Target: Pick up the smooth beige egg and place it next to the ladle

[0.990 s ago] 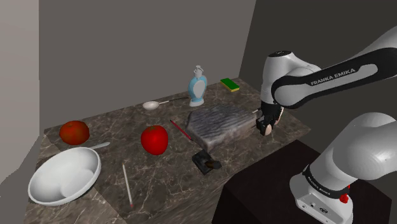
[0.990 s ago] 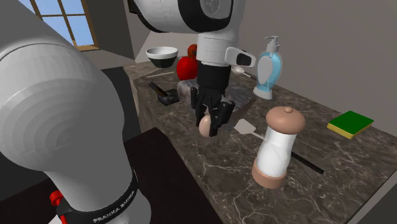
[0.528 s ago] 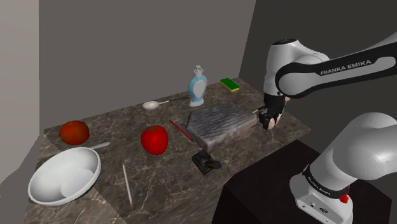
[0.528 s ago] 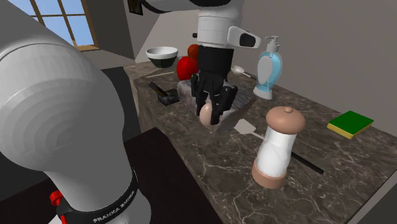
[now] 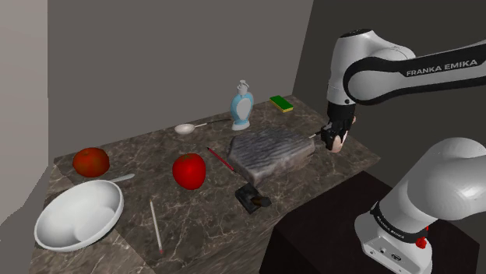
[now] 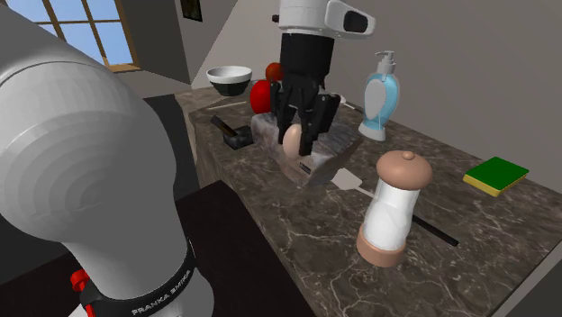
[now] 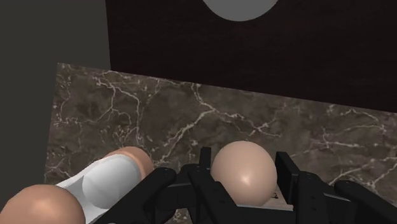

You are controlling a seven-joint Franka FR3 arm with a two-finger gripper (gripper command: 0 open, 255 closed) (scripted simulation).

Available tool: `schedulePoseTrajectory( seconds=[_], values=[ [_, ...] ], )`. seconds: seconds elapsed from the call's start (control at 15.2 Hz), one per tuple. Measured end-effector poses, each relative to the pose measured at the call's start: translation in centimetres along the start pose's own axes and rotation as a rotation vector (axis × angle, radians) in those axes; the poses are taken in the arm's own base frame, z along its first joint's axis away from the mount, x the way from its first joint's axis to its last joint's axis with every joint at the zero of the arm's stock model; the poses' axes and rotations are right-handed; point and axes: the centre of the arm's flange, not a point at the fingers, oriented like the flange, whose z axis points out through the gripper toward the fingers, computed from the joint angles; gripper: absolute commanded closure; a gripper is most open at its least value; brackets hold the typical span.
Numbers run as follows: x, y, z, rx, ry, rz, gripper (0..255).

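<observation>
Above the tabletop's (image 5: 148, 148) near edge, the hand (image 5: 335, 140) has climbed over the past second, its fingers closed snugly on the beige egg (image 5: 336, 145). A second ago the egg hung just over the marble; now it rides well clear of it. The pick-up looks finished and only the carry remains. The shoulder view lays out that trip: the ladle (image 5: 185, 128) lies well apart toward that view's left, past a grey slab (image 5: 269, 152) and near a soap bottle (image 5: 242, 107). The wrist view confirms the grip, with a black finger pressed to each side of the egg (image 7: 243, 172). The second exterior view adds an upright mill (image 6: 394, 209) standing near the raised hand (image 6: 295, 144).
</observation>
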Motion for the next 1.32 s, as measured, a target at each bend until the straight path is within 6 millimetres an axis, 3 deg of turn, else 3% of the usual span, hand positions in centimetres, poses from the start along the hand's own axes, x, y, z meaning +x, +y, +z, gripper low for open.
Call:
schedulePoseTrajectory(
  seconds=[0.26,1.32],
  values=[
    [0.6,-1.2,-1.7,-0.001,0.0,0.0,255],
    [13.3,-17.5,-4.2,-0.001,0.0,-0.001,255]
  ],
)
